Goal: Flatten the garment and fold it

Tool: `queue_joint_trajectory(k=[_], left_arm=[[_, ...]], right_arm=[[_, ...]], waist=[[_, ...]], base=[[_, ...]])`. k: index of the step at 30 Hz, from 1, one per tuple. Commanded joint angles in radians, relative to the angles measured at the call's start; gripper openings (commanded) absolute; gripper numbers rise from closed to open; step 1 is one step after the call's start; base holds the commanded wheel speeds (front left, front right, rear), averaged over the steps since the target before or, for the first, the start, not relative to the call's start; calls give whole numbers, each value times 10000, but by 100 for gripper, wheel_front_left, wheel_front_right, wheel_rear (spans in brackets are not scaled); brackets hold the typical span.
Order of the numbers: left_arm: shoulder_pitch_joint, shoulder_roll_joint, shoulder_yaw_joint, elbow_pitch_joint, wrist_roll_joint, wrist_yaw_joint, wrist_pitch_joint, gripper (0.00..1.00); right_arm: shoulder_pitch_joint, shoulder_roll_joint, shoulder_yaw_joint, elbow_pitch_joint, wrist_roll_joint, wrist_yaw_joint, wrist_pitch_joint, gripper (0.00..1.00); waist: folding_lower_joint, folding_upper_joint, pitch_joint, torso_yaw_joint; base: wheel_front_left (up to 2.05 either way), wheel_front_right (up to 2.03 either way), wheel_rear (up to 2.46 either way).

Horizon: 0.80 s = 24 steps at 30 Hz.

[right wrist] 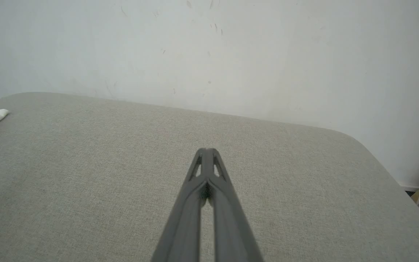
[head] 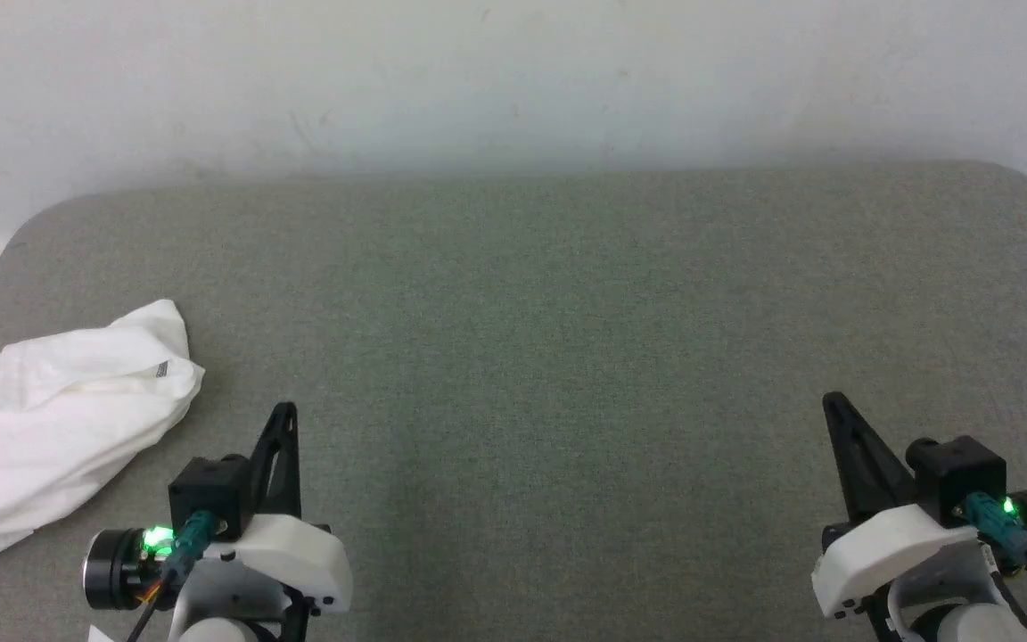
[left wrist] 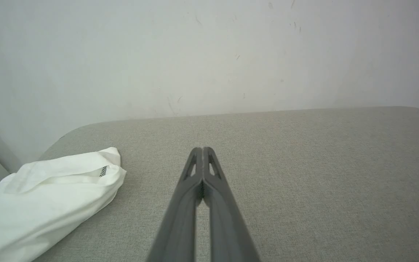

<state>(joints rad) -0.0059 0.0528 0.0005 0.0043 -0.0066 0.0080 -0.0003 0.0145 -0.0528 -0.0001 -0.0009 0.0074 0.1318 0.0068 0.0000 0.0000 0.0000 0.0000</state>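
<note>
Head view gives you one garment [head: 59, 419], a crumpled white heap at the left edge of the grey fabric surface [head: 567, 312]. It lies near the left gripper [head: 284, 412] without touching it. Its one visible marking is a short strip of dark zigzag stitching [head: 155, 370], too small to read as lettering. You have two grippers, both with fingers pressed together on nothing. The right gripper [head: 830, 401] sits well apart from the cloth.
</note>
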Motion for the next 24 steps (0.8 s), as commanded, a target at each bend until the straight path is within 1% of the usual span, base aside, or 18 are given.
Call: queue_joint_trajectory(k=[1, 10, 24], left_arm=[[-1, 0, 4, 4, -2, 6, 0, 100], [-2, 2, 10, -11, -31, 14, -29, 100], [-8, 6, 22, -76, -163, 120, -189, 100]], right_arm=[[5, -2, 0, -2, 4, 0, 9, 100], [4, -5, -38, -11, 47, -1, 22, 100], [-48, -1, -256, -135, 437, -2, 121, 100]], waist=[[0, 0, 0, 0], [0, 0, -5, 0], [0, 0, -29, 59]], base=[[0, 0, 0], [0, 0, 0], [0, 0, 0]])
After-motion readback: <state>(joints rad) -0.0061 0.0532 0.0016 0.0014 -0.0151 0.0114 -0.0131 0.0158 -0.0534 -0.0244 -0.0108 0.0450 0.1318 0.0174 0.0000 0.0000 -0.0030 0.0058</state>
